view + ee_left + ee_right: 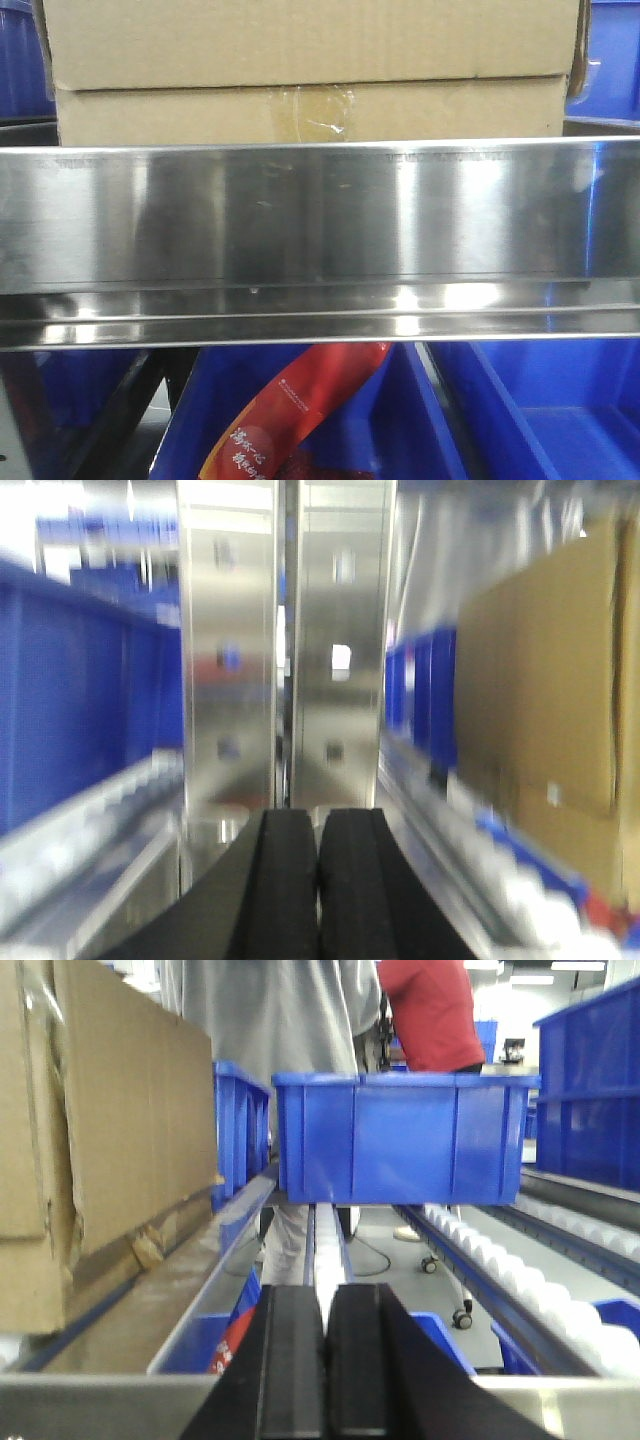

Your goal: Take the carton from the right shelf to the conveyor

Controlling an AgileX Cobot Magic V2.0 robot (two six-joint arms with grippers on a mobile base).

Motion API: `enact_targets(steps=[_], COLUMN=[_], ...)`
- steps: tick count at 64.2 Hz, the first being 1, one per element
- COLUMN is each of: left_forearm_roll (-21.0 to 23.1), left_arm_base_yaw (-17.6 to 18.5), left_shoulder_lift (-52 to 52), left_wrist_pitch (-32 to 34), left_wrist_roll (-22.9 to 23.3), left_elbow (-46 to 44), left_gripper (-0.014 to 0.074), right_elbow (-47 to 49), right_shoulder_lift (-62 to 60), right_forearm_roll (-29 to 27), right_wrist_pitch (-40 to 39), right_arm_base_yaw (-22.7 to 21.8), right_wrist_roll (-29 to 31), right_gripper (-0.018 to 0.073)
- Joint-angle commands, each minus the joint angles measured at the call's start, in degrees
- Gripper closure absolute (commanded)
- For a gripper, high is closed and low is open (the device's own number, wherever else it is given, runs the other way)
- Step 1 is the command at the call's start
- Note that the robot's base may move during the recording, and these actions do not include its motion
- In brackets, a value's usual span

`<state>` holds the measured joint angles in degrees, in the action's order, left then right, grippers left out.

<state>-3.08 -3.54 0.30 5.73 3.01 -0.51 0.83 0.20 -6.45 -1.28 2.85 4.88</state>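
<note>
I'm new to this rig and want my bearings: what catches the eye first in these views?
The wide, shiny brushed stainless steel shelf rail fills the middle of the front view, with the large brown cardboard carton sitting just behind and above it. Below the rail lie blue plastic bins, one holding a red printed packet.

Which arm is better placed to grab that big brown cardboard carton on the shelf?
Right, narrowly. The large brown cardboard carton looms close beside the right gripper; from the left gripper it looks slightly farther off. Flanked by both, it probably needs both.
</note>
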Motion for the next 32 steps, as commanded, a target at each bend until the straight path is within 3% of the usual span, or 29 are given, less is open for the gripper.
enact_targets(steps=[1,8,14,18,22,32], left_forearm_roll=[0.3,0.3,0.0,-0.1,-0.1,-0.1], left_arm_base_yaw=[-0.2,-0.2,-0.2,-0.2,-0.2,-0.2], left_shoulder_lift=[-0.3,-0.3,1.0,3.4,6.1,12.5], left_wrist_pitch=[0.2,-8.3,-19.4,-25.3,-29.5,-33.5], left_wrist_roll=[-0.1,-0.1,-0.1,-0.1,-0.1,-0.1], left_elbow=[-3.7,-12.5,-21.7,-26.9,-32.6,-39.9], left_gripper=[0.0599,0.0599,0.0597,0.0568,0.0507,0.0262], right_elbow=[4.1,12.6,19.8,23.6,27.0,31.5], right_shoulder_lift=[-0.2,-0.2,1.8,4.4,6.7,12.0], right_forearm_roll=[-0.3,-0.3,-0.3,-0.3,-0.3,-0.3], right_wrist_pitch=[-1.1,4.9,10.0,12.1,13.3,13.8], right_arm_base_yaw=[0.1,0.2,0.2,0.2,0.2,0.2], right_wrist_roll=[0.2,0.2,0.2,0.2,0.2,0.2], right_gripper=[0.0628,0.0628,0.0623,0.0577,0.0494,0.0163])
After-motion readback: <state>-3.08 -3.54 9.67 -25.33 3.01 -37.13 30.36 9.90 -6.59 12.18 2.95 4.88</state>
